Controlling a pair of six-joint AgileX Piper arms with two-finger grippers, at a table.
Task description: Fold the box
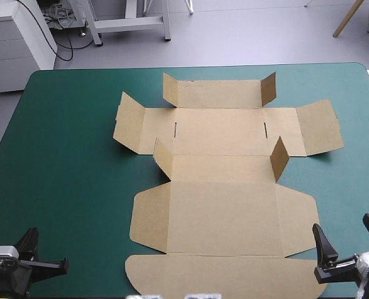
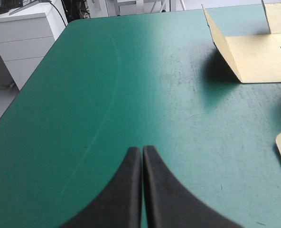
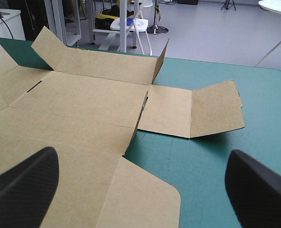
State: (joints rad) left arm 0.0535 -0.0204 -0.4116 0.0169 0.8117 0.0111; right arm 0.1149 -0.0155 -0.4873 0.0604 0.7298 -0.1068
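Box point(image 1: 222, 187) lay flat and unfolded mid-table on the teal-green cover point(image 1: 66, 156), small flaps raised. Left gripper point(image 2: 141, 151) rested closed, empty, near the left corner; right gripper point(image 1: 343, 225) gaped wide, empty, seemingly readied for the nearest flap.

What we cannot see whole
Of the box point(image 1: 222, 205) we lose part of the rounded near flap in the high view; ahead of the left claw point(image 2: 142, 151) only its left wing and one corner show.
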